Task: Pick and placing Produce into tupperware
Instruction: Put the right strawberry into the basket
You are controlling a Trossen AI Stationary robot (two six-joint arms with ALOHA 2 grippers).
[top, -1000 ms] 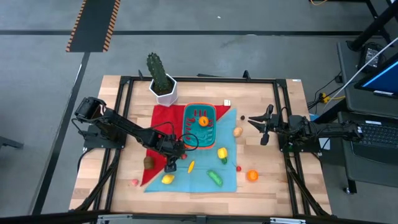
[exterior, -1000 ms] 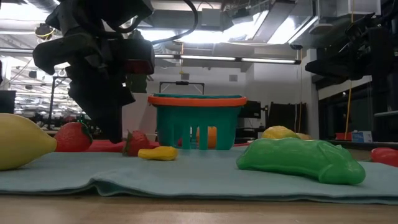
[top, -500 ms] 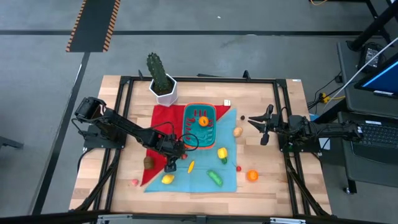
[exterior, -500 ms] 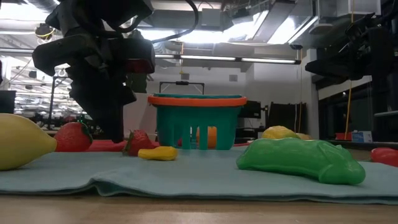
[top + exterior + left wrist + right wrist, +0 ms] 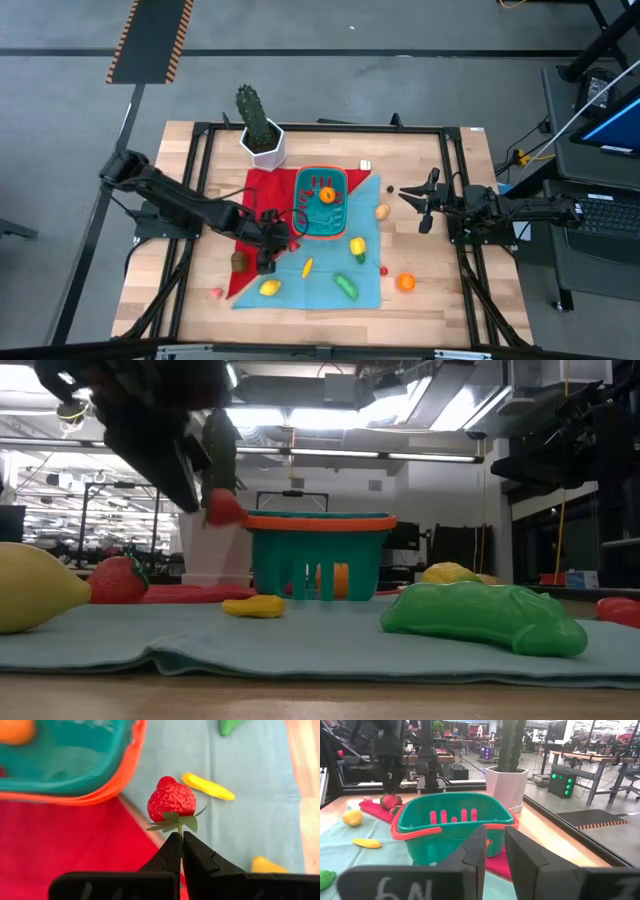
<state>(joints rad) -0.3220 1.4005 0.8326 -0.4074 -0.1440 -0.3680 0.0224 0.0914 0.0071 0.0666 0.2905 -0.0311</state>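
Where the high view looks down on the table, the left gripper (image 5: 266,252) sits over the red cloth (image 5: 262,195) just beside the teal container (image 5: 320,190), near the corner closest to that arm. An orange piece (image 5: 327,196) lies inside the container. On the blue cloth (image 5: 335,270) lie a yellow pepper (image 5: 357,245), a small yellow pod (image 5: 307,266), a lemon (image 5: 269,288) and a green vegetable (image 5: 346,286). An orange (image 5: 405,282) rests on bare wood, well apart from the container. The right gripper (image 5: 420,200) waits beside the cloths on the right side of the table. A cactus in a white pot (image 5: 262,140) stands at the far edge.

At table height, the low view shows the left gripper (image 5: 205,465) lifted off the cloth with a red strawberry (image 5: 224,509) hanging level with the container rim (image 5: 318,520). A second strawberry (image 5: 118,580) lies on the cloth.

From the left wrist, the fingers (image 5: 170,854) are pinched tight on the green stem of the strawberry (image 5: 171,801), which hangs near the container rim (image 5: 117,780) but outside it.

From the right wrist, the right fingers (image 5: 477,851) stand parted with nothing between them, facing the container (image 5: 452,827).
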